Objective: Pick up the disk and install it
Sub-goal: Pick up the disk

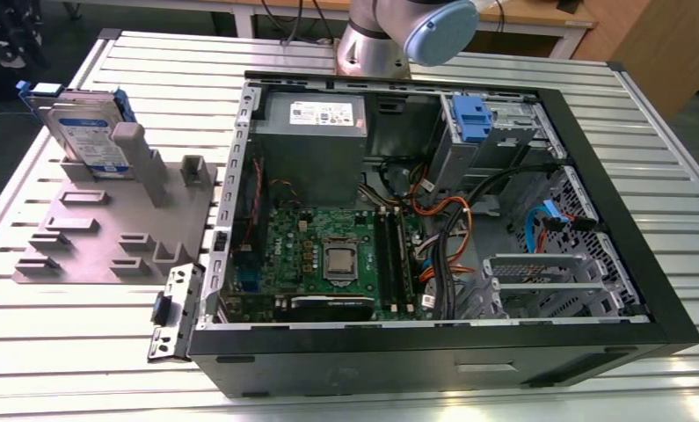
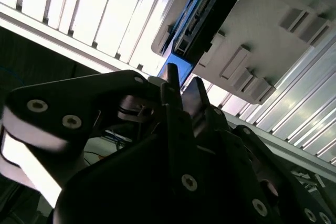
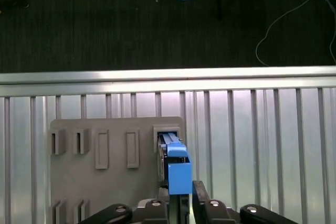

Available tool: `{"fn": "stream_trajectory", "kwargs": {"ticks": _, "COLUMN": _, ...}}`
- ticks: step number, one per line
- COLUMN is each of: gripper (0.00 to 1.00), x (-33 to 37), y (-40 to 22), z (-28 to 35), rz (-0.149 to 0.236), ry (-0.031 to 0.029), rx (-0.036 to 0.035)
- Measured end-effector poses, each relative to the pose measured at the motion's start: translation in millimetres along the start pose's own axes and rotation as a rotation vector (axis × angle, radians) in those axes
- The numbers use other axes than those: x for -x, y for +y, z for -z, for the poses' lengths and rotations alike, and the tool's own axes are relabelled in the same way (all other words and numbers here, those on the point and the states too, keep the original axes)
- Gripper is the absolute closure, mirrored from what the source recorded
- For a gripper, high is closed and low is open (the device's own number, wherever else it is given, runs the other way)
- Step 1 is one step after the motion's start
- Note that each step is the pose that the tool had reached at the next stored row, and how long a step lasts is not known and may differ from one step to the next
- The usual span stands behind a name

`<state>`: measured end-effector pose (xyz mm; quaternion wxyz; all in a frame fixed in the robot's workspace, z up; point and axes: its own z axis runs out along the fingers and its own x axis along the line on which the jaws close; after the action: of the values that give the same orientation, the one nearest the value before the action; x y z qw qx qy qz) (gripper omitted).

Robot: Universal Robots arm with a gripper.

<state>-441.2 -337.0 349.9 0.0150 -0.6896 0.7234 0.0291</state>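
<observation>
The disk point(image 1: 85, 132), silver-grey with a white-and-blue label and a blue carrier, stands on edge in a slot of the grey fixture plate point(image 1: 103, 237) at the exterior view's left. In the first wrist view I look down on the disk's point(image 3: 178, 169) blue top edge, which lines up with the gap of my gripper point(image 3: 181, 200). The second wrist view shows the gripper point(image 2: 184, 80) with a narrow gap between its dark fingers, held apart from the disk point(image 2: 210, 9). The gripper is open and holds nothing.
An open computer case point(image 1: 630, 264) lies at the exterior view's right, with a motherboard, cables, a grey power-supply box point(image 1: 314, 132) and a drive bay with a blue latch point(image 1: 472, 119). The ribbed metal table point(image 1: 79, 352) ends just beyond the fixture point(image 3: 105, 182).
</observation>
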Motion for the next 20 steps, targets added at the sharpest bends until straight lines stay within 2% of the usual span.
{"fn": "stream_trajectory", "kwargs": {"ticks": 1, "gripper": 0.71, "x": 0.2, "y": 0.1, "z": -1.8, "rz": -0.001, "ry": 0.0014, "rx": -0.0001}}
{"fn": "stream_trajectory", "kwargs": {"ticks": 3, "gripper": 0.59, "x": 0.2, "y": 0.9, "z": -5.4, "rz": -0.008, "ry": 0.0041, "rx": -0.0008}}
{"fn": "stream_trajectory", "kwargs": {"ticks": 4, "gripper": 0.59, "x": 0.2, "y": 1.3, "z": -7.4, "rz": -0.013, "ry": 0.0053, "rx": -0.0011}}
{"fn": "stream_trajectory", "kwargs": {"ticks": 6, "gripper": 0.47, "x": 0.4, "y": 1.9, "z": -11.0, "rz": -0.022, "ry": 0.0079, "rx": -0.0017}}
{"fn": "stream_trajectory", "kwargs": {"ticks": 8, "gripper": 0.47, "x": 0.7, "y": 2.1, "z": -14.6, "rz": -0.030, "ry": 0.0091, "rx": -0.0022}}
{"fn": "stream_trajectory", "kwargs": {"ticks": 9, "gripper": 0.41, "x": 0.7, "y": 2.1, "z": -16.4, "rz": -0.033, "ry": 0.0092, "rx": -0.0024}}
{"fn": "stream_trajectory", "kwargs": {"ticks": 20, "gripper": 0.41, "x": -0.5, "y": 4.9, "z": -36.5, "rz": -0.057, "ry": 0.0107, "rx": -0.0039}}
